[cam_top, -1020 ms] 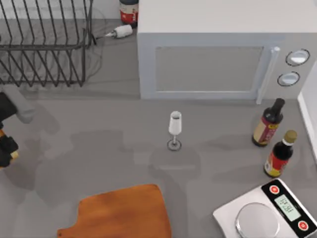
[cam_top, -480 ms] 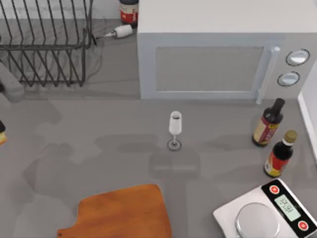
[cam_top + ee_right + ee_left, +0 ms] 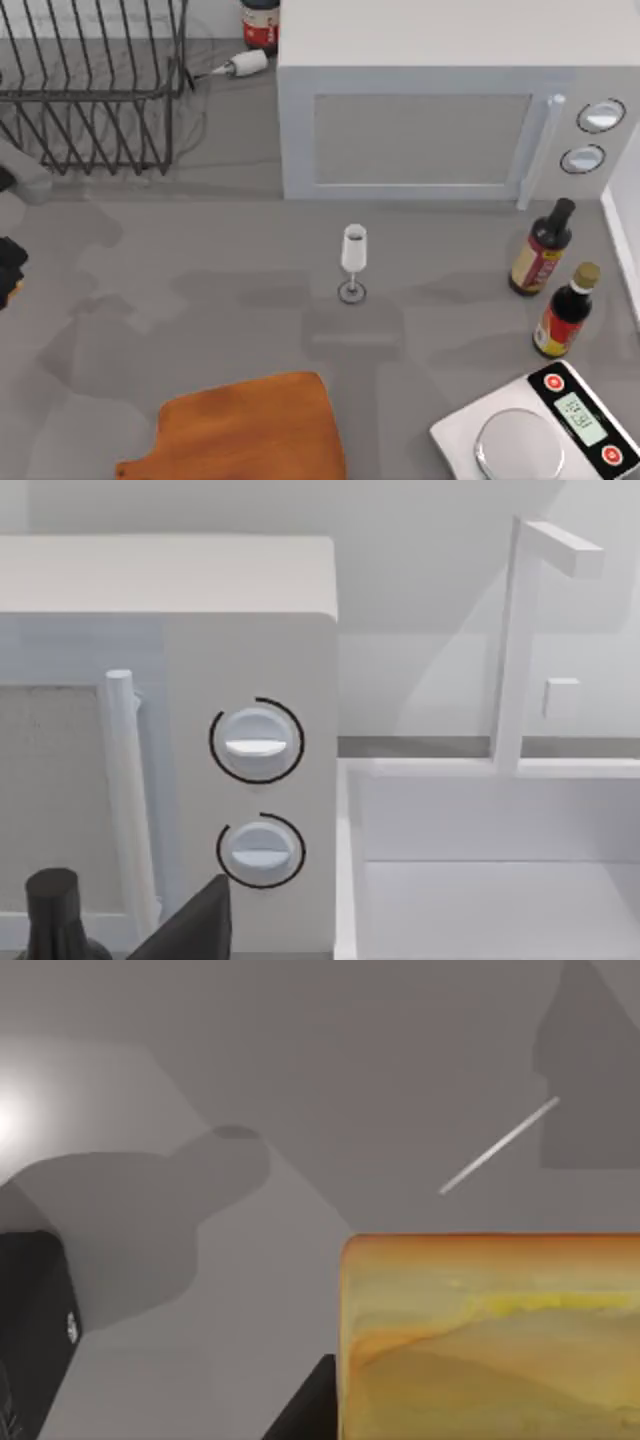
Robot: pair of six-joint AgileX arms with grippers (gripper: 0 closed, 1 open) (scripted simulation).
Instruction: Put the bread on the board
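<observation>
While board (image 3: 245, 430) lies bare, left fingers (image 3: 300, 1410) hold bread (image 3: 490, 1340).

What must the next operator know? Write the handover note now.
Left hand: at the table's far left edge, closed on the bread, which hangs above the tabletop.
Right arm: idle, its wrist view facing the microwave.
Board: at the near edge, left of centre, nothing on it.
Done: bread grasped and lifted.
Left: carry it right to the board, set it down, release.
</observation>
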